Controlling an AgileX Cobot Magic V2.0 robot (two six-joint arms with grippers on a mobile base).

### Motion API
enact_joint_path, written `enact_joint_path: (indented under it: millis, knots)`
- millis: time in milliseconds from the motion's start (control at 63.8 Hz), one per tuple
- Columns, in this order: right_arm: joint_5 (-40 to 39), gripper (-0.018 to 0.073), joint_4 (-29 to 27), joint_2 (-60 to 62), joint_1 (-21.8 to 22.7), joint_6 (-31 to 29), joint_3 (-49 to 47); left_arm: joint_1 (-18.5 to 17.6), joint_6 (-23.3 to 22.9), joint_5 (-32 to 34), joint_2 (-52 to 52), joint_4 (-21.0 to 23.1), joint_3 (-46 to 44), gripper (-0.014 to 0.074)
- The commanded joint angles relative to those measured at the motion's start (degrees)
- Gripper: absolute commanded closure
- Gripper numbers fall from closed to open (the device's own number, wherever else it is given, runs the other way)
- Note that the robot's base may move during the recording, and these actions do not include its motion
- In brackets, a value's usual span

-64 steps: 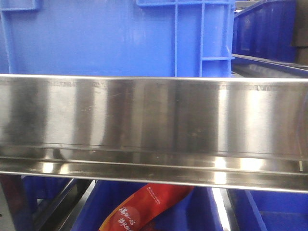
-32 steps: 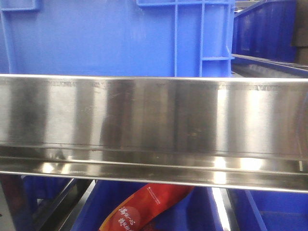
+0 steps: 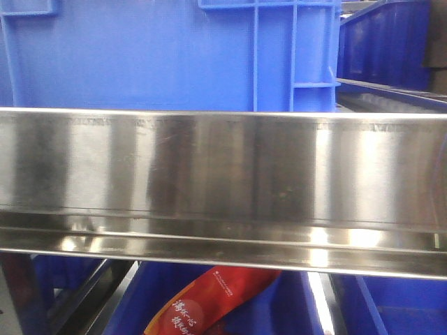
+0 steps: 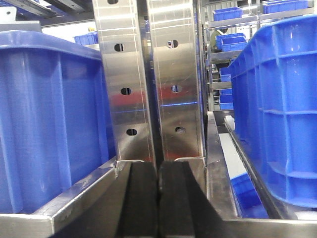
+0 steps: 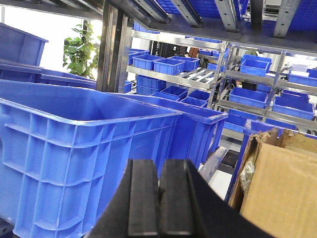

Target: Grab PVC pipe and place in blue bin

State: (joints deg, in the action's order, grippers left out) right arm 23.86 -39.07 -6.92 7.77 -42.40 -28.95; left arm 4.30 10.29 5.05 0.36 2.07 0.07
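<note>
Left gripper: the left gripper (image 4: pixel 158 198) has its two black pads pressed together with nothing between them. It sits low in front of the shiny steel post with round holes (image 4: pixel 151 79).

Right gripper: the right gripper (image 5: pixel 159 203) is also pressed together and holds nothing. It points at the big blue plastic bin with ribbed walls (image 5: pixel 74 153).

PVC pipe: I cannot see the pipe in any view. It may be out of sight or hidden behind something.

Blue bin: the big blue plastic bin is just beyond the right gripper, and its top is open.

Step in hand: I think the robot must first find the pipe. A good way would be to look around slowly, spread one gripper wide before going down, and grab the pipe near its middle so it does not tip.

In the way: the wide shiny steel rail (image 3: pixel 223 181) fills most of the front view, so little else shows there. The steel post stands right ahead of the left gripper, with blue bins close on both sides, so that arm has little room.

Other things: a brown cardboard box (image 5: pixel 277 188) is beside the big blue bin. A red printed packet (image 3: pixel 209 296) lies below the steel rail. Shelves with many small blue trays (image 5: pixel 198 74) stand behind the big bin.
</note>
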Motion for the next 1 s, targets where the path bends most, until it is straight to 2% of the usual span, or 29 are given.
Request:
enact_joint_path:
  millis: [0,423,658,988]
  knots:
    - [-1.17,0.0727,0.22,0.25,0.19,-0.07,0.03,-0.03,-0.45,1.15,-0.36,0.23,-0.07,0.0707]
    - [-1.15,0.0727,0.54,0.25,0.19,-0.07,0.03,-0.03,-0.45,1.15,-0.36,0.23,-0.07,0.0707]
    - [-1.15,0.0727,13.14,0.25,0.19,-0.07,0.03,-0.03,-0.45,1.15,-0.36,0.23,-0.07,0.0707]
    - [-1.15,0.0727,13.19,2.76,0.19,-0.07,1.64,-0.03,-0.45,1.15,-0.36,0.23,-0.07,0.0707]
